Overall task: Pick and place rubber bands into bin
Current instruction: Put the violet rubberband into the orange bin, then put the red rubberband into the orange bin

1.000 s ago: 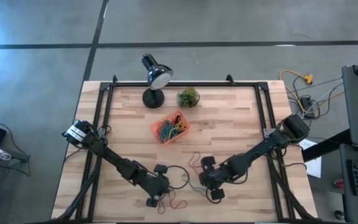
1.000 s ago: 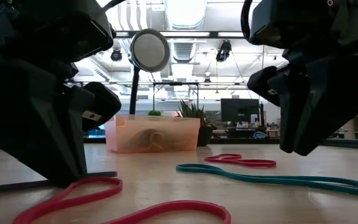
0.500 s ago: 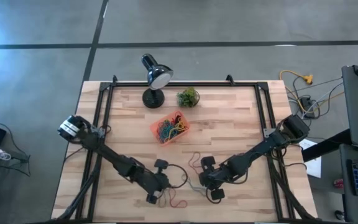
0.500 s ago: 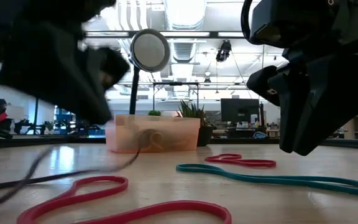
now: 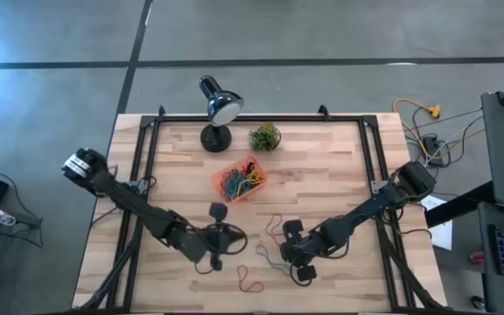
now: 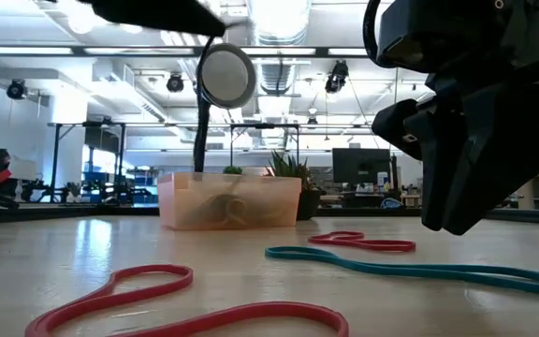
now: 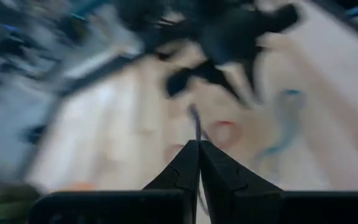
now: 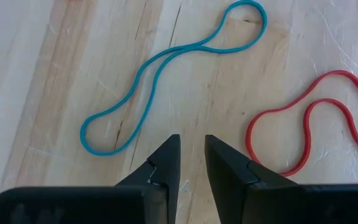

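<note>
Rubber bands [image 5: 237,182] in bin [image 5: 254,192]

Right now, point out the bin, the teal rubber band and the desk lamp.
bin [image 5: 255,187]: high view, on its right rim.
teal rubber band [image 8: 143,74]: right wrist view, on the narrow middle of the loop.
desk lamp [image 5: 227,108]: high view, on the round shade.

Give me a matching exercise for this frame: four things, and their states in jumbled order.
Things:
1. bin
2. teal band
3. left gripper
4. right gripper

States:
a. open, low over bare wood
b. shut on a thin dark band
c. holds a heap of coloured bands
d. lies loose on the table

Pairs: 1-c, 2-d, 3-b, 4-a
</note>
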Robot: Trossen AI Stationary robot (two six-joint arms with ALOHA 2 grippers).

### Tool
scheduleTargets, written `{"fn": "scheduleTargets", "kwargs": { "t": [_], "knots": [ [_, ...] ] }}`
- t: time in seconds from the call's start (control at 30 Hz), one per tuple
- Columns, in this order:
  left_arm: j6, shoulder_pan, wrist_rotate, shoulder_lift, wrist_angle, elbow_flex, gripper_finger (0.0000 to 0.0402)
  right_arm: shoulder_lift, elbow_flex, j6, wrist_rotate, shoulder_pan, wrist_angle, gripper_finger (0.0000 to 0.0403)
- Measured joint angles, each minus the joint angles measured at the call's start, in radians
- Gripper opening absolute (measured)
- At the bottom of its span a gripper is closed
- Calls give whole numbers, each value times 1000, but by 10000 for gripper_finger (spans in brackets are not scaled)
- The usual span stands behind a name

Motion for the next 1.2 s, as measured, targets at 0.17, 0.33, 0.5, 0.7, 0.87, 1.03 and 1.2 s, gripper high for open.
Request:
{"fn": "scheduleTargets", "kwargs": {
  "t": [0.17, 0.33, 0.5, 0.7, 0.87, 1.03, 1.2],
  "knots": [
    [146, 13, -202, -75, 2, -5, 0, 0, 0, -2, 0, 0, 0, 68],
    [219, 62, -371, -129, 0, -30, 0, 0, 0, -3, 3, 0, 1, 68],
    [228, 155, -404, -145, -23, -59, 0, 0, 0, -3, 5, 0, 1, 68],
    [207, 270, -378, -121, -23, -126, 0, 0, 0, -3, 8, 0, 2, 68],
    [31, 356, -221, -119, -42, -168, 0, 0, 0, -3, 8, 0, 1, 68],
    [-71, 408, -149, -120, -159, -168, 4, 0, 0, -3, 13, 0, 0, 68],
    [-84, 410, -139, -120, -173, -168, 40, 0, 0, -3, 27, -1, 0, 68]
  ]
}}
